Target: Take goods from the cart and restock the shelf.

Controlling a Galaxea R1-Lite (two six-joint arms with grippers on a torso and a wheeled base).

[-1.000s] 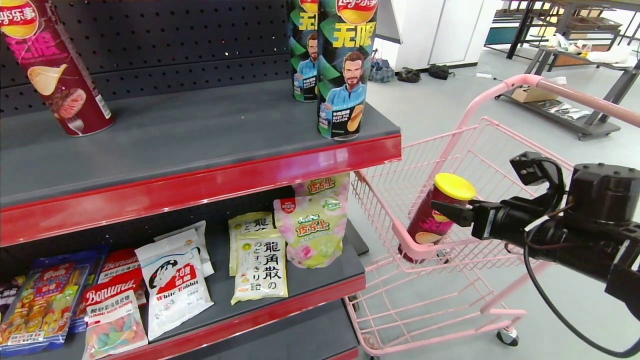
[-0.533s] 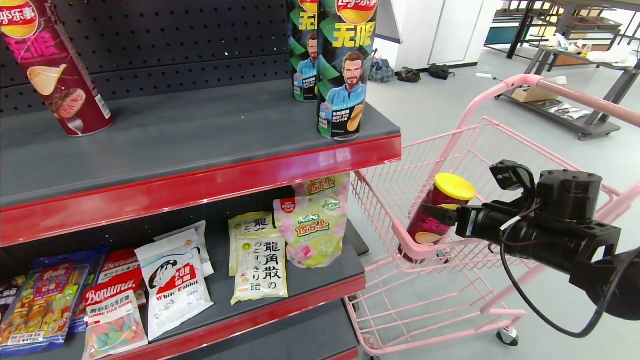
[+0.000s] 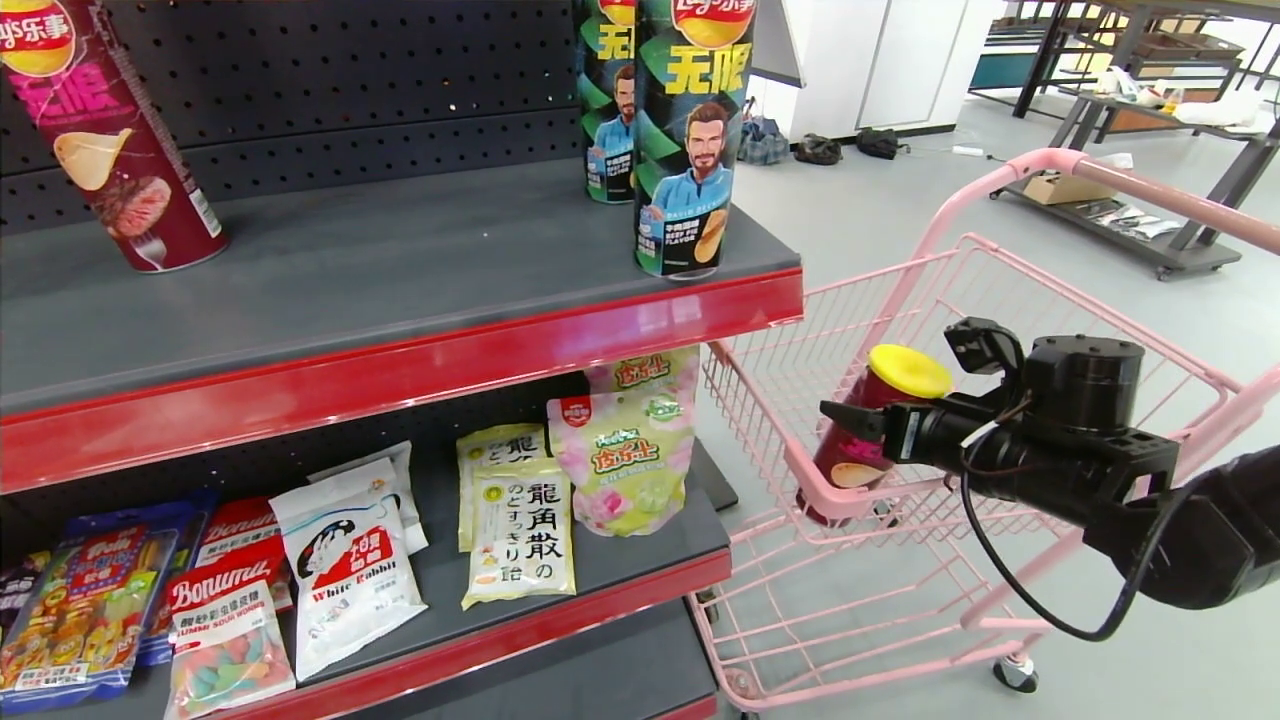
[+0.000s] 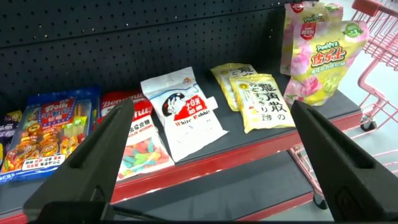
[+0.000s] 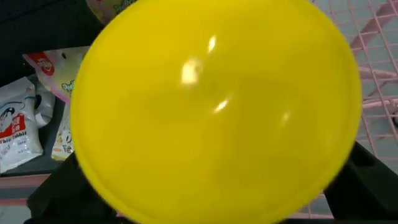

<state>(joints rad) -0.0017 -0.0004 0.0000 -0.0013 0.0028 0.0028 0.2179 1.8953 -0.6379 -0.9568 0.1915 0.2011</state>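
While my right gripper (image 3: 890,372) sits unclenched, fingers flanking its glossy yellow lid (image 5: 214,112), the maroon chip can (image 3: 850,462) leans in the pink cart (image 3: 1150,190); left gripper (image 4: 211,168) also spread.

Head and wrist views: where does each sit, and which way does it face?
Head view: on the head, looking forward-down at shelf and pink cart; right gripper by the can.
Left wrist view: on that wrist, facing lower-shelf snack bags; open left gripper frames them.
Right wrist view: on that wrist, facing the can's yellow lid between its fingers.
Shared: head and left wrist views show the snack bags.
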